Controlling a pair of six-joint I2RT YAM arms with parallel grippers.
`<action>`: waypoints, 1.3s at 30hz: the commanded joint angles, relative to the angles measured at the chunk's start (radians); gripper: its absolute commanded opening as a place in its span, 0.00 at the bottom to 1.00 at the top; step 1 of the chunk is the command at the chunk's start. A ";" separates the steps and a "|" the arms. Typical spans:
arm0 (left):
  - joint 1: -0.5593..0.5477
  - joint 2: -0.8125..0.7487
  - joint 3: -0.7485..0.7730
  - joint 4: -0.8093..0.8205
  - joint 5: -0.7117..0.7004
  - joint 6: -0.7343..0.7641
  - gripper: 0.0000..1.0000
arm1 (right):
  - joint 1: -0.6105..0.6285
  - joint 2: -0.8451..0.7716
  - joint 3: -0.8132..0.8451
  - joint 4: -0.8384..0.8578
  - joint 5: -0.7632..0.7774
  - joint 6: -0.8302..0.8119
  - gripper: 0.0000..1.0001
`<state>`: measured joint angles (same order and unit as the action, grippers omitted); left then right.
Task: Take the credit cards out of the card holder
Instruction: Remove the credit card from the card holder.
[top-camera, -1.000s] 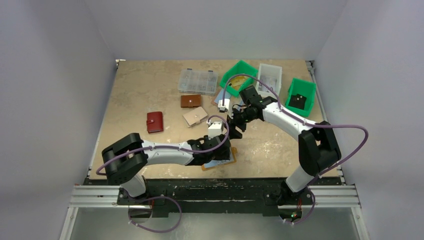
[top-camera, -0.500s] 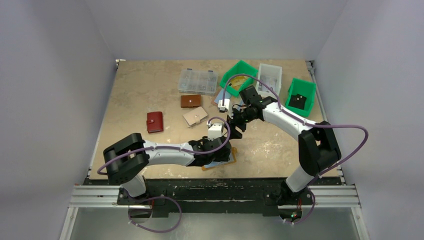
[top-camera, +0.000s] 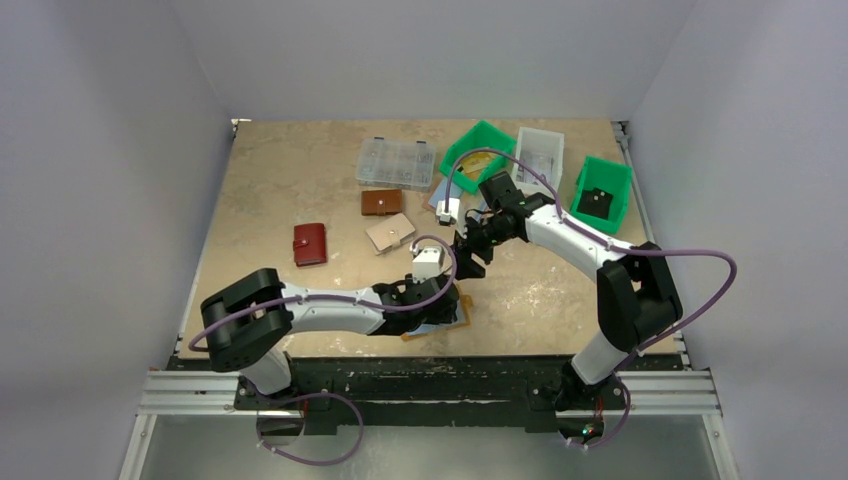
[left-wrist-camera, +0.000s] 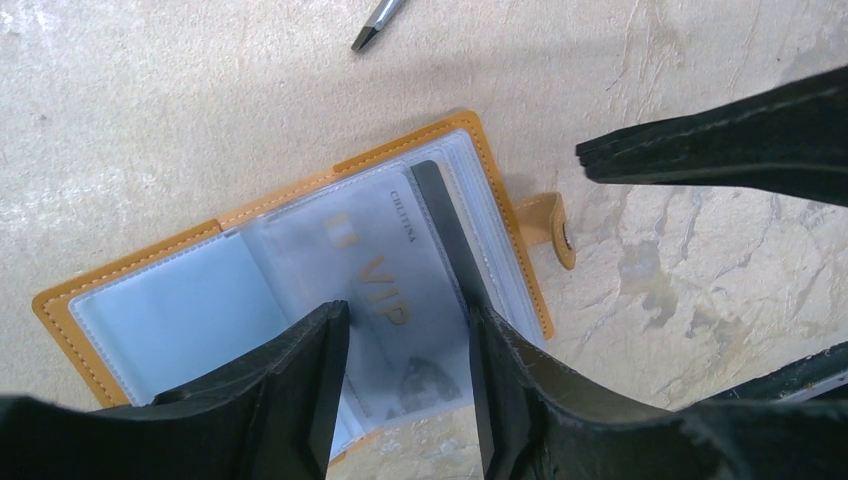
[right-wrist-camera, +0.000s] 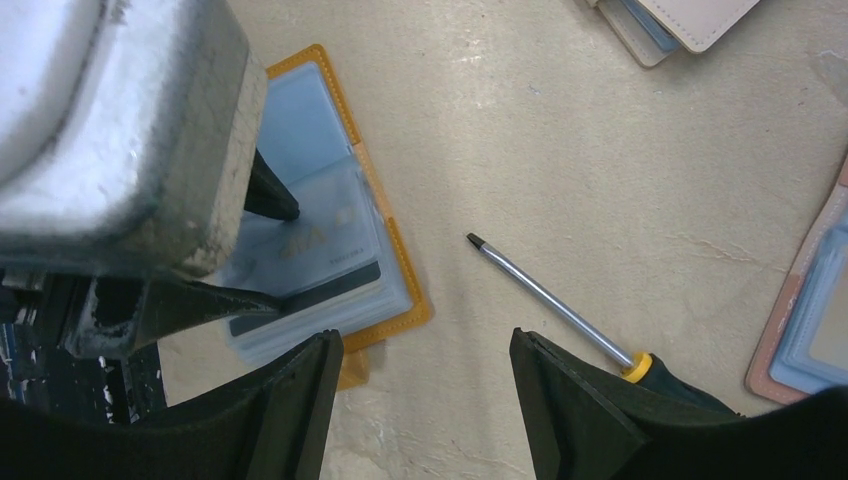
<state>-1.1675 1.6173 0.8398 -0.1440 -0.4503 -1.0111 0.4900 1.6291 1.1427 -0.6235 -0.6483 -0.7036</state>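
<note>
Left gripper (left-wrist-camera: 408, 312), jaws apart yet narrower than a second ago, straddles the credit card (left-wrist-camera: 370, 250) inside the card holder (left-wrist-camera: 130, 265); I judge extraction beginning.

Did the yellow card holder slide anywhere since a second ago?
No. The card holder stays put, its corner just as close to the near edge of the table as before.

Soft, even light from above fills the top view. The arms throw only faint shadows on the table (top-camera: 290, 180), and the walls dim toward the lower corners. In the left wrist view the card holder (left-wrist-camera: 140, 263) shows a milky sheen on its plastic sleeves, and the left gripper (left-wrist-camera: 405, 315) at the bottom edge is near-black. In the right wrist view a pale housing (right-wrist-camera: 110, 110) at upper left is blurred.
</note>
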 joint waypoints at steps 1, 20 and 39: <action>0.006 -0.039 -0.063 -0.036 -0.002 -0.002 0.48 | -0.003 -0.015 0.025 -0.024 -0.038 -0.032 0.71; 0.079 -0.354 -0.330 0.161 0.042 -0.045 0.46 | 0.067 0.009 0.018 -0.052 -0.107 -0.068 0.71; 0.131 -0.533 -0.428 0.050 0.025 -0.063 0.46 | 0.199 0.087 0.008 0.059 -0.101 0.061 0.59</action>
<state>-1.0534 1.1236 0.4366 -0.0551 -0.3985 -1.0637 0.6868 1.7271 1.1423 -0.6025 -0.7288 -0.6727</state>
